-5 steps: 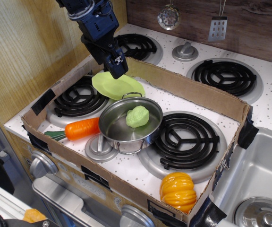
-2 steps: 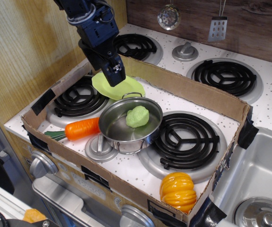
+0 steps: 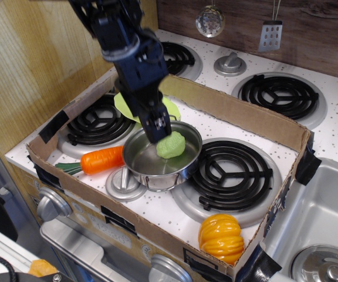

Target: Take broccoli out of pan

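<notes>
White speckled toy stovetop fills my view, set against a wood-grain backsplash, with a low cardboard wall fencing off the front portion. I count four black coil burners: two inside the cardboard, two behind it. One is largely covered by the arm.

Inside the enclosure the pan stands upright between the two front burners. The broccoli lies in it, toward the right rear of the bowl. My gripper reaches down over the pan's rear rim, its tip just beside or touching the broccoli's left edge. From this angle I cannot tell how far apart the fingers stand, but they hold nothing.

Nearby items: one carrot lying just left of the pan, one lime-green plate behind it and mostly hidden by the arm, one orange pumpkin at the front right against the cardboard. One grey knob disc sits tucked under the pan's front edge; another lies between the rear burners.

Two utensils hang on the backsplash, their upper parts cut off. A sink is partly cropped at lower right.
</notes>
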Controlling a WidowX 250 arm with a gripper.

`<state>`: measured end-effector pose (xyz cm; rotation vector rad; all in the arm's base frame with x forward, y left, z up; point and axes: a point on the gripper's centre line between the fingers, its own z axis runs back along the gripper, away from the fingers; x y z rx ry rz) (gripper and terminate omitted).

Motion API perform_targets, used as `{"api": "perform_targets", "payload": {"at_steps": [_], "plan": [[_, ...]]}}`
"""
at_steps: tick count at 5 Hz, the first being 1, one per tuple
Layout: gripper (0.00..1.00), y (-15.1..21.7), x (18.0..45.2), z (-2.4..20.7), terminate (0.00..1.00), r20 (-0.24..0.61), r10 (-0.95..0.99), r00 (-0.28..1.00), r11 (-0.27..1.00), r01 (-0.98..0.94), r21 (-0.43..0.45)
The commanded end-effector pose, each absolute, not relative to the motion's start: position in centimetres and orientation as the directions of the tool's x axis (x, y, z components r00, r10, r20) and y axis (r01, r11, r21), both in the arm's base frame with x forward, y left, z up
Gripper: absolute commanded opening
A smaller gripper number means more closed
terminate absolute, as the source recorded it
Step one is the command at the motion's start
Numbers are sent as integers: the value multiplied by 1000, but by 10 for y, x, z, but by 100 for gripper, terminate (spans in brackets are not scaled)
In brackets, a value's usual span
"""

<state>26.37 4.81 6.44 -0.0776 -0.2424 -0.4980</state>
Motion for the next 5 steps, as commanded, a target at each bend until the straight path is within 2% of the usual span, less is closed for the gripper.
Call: {"api": "perform_targets", "payload": {"at_steps": [1,5], "plan": [[100,39,268,59,0,285,-441,851,889,457,12],[100,40,274,30,0,317,-428,846,894,447,16]]}}
